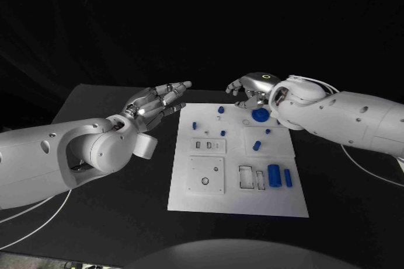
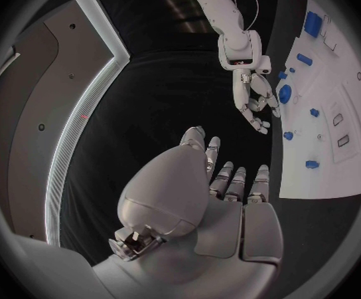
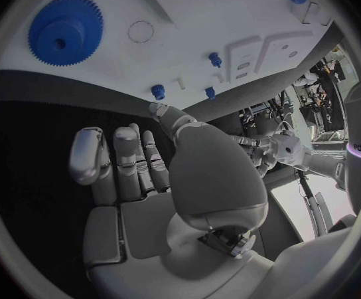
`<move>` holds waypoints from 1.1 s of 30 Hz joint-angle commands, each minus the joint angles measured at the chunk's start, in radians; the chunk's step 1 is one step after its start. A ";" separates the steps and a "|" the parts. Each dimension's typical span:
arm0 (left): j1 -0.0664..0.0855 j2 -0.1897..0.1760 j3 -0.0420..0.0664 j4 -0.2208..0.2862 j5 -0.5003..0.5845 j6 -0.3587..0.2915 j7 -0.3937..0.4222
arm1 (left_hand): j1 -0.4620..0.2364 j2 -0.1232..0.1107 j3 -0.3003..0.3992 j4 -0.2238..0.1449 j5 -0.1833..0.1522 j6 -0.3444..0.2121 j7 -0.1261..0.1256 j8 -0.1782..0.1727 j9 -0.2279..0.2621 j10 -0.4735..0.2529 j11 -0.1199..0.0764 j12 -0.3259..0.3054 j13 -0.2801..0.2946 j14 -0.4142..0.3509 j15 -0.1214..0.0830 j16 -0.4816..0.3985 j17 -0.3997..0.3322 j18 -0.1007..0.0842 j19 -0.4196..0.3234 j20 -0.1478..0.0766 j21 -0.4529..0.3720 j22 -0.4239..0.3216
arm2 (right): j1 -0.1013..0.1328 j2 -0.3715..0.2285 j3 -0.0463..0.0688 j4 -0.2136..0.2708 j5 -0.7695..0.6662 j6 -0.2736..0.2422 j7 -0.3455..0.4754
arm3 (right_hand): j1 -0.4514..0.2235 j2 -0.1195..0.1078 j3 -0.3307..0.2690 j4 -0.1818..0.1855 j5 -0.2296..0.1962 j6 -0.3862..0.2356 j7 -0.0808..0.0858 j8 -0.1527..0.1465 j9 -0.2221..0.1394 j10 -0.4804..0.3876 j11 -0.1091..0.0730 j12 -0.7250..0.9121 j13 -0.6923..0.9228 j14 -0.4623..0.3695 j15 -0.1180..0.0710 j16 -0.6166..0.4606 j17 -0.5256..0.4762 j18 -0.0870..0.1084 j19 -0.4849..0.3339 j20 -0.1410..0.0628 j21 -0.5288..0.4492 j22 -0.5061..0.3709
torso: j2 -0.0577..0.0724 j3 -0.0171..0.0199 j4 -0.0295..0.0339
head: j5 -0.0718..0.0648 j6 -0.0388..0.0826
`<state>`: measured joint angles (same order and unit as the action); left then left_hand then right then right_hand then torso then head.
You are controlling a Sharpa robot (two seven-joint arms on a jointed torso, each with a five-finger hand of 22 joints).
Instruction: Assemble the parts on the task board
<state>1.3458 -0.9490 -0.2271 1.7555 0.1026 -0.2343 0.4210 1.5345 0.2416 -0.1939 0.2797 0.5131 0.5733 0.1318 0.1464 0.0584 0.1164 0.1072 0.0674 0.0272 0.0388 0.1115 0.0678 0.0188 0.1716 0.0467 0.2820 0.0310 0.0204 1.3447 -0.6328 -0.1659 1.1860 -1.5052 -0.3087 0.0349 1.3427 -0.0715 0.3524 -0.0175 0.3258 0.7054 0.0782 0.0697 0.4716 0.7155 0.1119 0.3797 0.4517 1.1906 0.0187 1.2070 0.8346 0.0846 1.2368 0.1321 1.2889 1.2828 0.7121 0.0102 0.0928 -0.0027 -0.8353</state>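
The white task board [image 1: 240, 202] lies in the middle of the black table. A blue gear [image 1: 260, 114] sits near its far edge, with small blue pegs [image 1: 221, 109] [image 1: 194, 125] [image 1: 257, 145] scattered around it. Two blue cylinders [image 1: 274, 175] [image 1: 288, 177] lie at its right side. My right hand [image 1: 253, 88] hovers over the far edge just beyond the gear [image 3: 64, 30], fingers loosely curved and holding nothing. My left hand [image 1: 160, 105] is raised beside the board's far left corner, fingers stretched out and empty. In the left wrist view the left hand [image 2: 222, 199] points towards the right hand [image 2: 255, 103].
The board has recessed rectangular slots [image 1: 247, 177] and a square plate with a hole [image 1: 206, 174] near its front. Bare table [image 1: 101, 105] lies left of the board. A white cable [image 1: 371, 170] hangs under my right arm.
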 commanded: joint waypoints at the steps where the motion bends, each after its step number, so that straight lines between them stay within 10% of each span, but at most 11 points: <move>1: 0.001 -0.004 0.001 0.002 0.002 0.026 0.011 | 0.003 -0.011 0.000 0.001 0.004 0.000 0.007 0.006 0.001 0.001 0.006 0.007 0.002 0.002 0.012 0.010 0.002 0.008 0.002 0.004 0.008 0.001 | 0.013 -0.065 -0.001 0.078 0.061 -0.111 0.070 | 0.002 0.014 0.004 0.016 -0.032 0.026 0.010 0.011 -0.008 0.113 -0.015 0.061 0.014 -0.056 -0.006 -0.059 -0.088 0.025 -0.044 -0.004 -0.044 -0.036 | 0.003 -0.0045 -0.0114 | 0.002 0.001; 8: 0.001 0.001 0.001 -0.003 0.002 0.034 0.011 | 0.003 -0.014 0.000 0.001 0.004 0.000 0.008 0.006 0.001 0.003 0.007 0.009 0.002 0.003 0.014 0.013 0.003 0.009 0.005 0.004 0.009 0.002 | 0.027 -0.210 -0.010 0.198 0.067 -0.106 0.045 | 0.013 0.003 -0.004 0.050 -0.114 0.109 0.022 0.031 -0.027 0.363 -0.087 0.252 0.102 -0.088 -0.045 -0.208 -0.242 0.043 -0.101 -0.036 -0.154 -0.115 | 0.005 -0.0093 -0.0257 | -0.009 -0.002; 11: 0.001 0.005 0.001 -0.005 0.002 0.038 0.012 | 0.003 -0.014 0.000 0.001 0.004 0.000 0.008 0.006 0.001 0.004 0.007 0.010 0.002 0.003 0.014 0.013 0.003 0.009 0.005 0.004 0.009 0.002 | 0.027 -0.239 -0.013 0.209 0.056 -0.101 0.037 | 0.016 0.000 -0.017 0.067 -0.126 0.142 0.015 0.031 -0.040 0.472 -0.105 0.543 0.381 0.043 -0.055 -0.077 -0.028 0.023 -0.016 -0.055 -0.090 -0.052 | 0.006 -0.0078 -0.0291 | -0.014 0.000; 17: 0.000 0.016 0.001 -0.015 0.002 0.048 0.011 | 0.004 -0.014 0.000 0.000 0.004 -0.001 0.008 0.006 0.001 0.004 0.008 0.010 0.002 0.003 0.014 0.013 0.003 0.009 0.005 0.004 0.009 0.002 | 0.024 -0.266 -0.017 0.206 0.000 -0.064 -0.030 | -0.045 -0.004 -0.100 0.140 -0.181 0.159 0.023 0.014 -0.059 0.855 -0.108 1.191 1.119 0.369 -0.052 0.354 0.714 -0.034 0.173 -0.060 0.123 0.150 | 0.006 -0.0028 -0.0278 | -0.021 0.006; 33: 0.000 0.026 0.001 -0.021 0.002 0.049 0.008 | 0.012 -0.003 0.013 -0.001 0.011 0.006 0.013 0.010 0.002 0.015 0.015 0.021 0.005 0.010 0.021 0.024 0.005 0.008 0.008 0.005 0.012 0.003 | -0.009 -0.212 -0.018 0.145 -0.100 0.066 -0.155 | -0.077 0.014 -0.158 0.162 -0.045 0.107 0.042 0.000 -0.033 0.855 -0.077 1.191 1.119 0.380 -0.036 0.364 0.736 -0.075 0.305 -0.039 0.257 0.269 | 0.004 -0.0013 -0.0249 | -0.015 0.008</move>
<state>1.3451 -0.9250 -0.2272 1.7331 0.1032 -0.2061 0.4217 1.5366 0.2395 -0.1883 0.2797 0.5199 0.5808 0.1392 0.1503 0.0595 0.1290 0.1197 0.0855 0.0306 0.0473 0.1269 0.0889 0.0227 0.1715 0.0502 0.2855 0.0386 0.0223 1.3378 -0.8486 -0.1838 1.3357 -1.5611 -0.3067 -0.0730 1.2619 -0.0567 0.1938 0.1499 0.2773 0.8187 0.1205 0.0711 0.4377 1.4656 0.0278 1.5672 1.3083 1.4657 -0.0228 1.5674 1.3081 0.0277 1.4660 0.0845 1.5400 1.3081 0.7169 0.0089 0.0679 -0.0186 -0.8276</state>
